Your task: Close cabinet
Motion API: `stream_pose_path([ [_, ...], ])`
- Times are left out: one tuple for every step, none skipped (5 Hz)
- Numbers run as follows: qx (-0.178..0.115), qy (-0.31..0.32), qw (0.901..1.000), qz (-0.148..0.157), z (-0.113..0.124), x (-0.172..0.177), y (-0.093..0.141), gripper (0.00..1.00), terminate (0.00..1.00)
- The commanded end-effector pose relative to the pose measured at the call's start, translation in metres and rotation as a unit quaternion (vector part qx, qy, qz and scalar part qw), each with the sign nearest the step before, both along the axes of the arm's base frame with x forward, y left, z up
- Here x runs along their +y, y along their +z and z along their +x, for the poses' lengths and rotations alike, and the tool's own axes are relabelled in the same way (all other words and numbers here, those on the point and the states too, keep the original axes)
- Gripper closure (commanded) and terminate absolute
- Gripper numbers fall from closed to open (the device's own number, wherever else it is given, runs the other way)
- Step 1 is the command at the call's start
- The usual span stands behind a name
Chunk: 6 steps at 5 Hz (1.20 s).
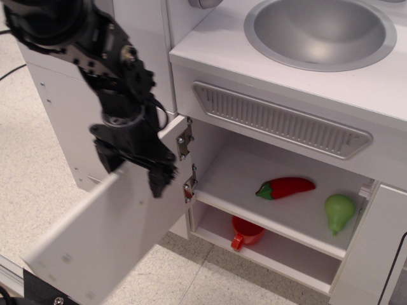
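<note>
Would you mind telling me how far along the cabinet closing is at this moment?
Only begun. The gripper sits at the top edge of the cabinet door, near the hinges, and the door is blurred, apparently mid-swing. It is far from shut: the chili pepper, pear and red cup inside are exposed. Most of the swing remains.
</note>
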<state>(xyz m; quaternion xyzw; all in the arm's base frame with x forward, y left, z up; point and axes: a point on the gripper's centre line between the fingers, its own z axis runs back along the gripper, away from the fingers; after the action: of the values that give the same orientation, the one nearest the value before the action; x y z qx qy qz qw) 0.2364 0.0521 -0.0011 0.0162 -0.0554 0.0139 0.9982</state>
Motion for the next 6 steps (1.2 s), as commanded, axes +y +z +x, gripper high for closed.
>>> stream_pose_path([
  [-0.018,-0.003,0.9995,-0.026,0.024,-0.060,0.018,0.00,0.00],
  [-0.034,0.011,0.9986,-0.038,0.038,-0.085,0.029,0.00,0.00],
  [-0.053,-0.010,0.9961,-0.069,0.029,-0.084,0.058,0.00,0.00],
  [-0.044,-0.031,0.9969,-0.057,0.004,-0.066,0.070,0.00,0.00],
  [-0.042,-0.068,0.9966,-0.014,-0.021,-0.043,0.044,0.00,0.00],
  [-0.030,-0.101,0.9941,0.028,-0.033,-0.028,0.009,0.00,0.00],
])
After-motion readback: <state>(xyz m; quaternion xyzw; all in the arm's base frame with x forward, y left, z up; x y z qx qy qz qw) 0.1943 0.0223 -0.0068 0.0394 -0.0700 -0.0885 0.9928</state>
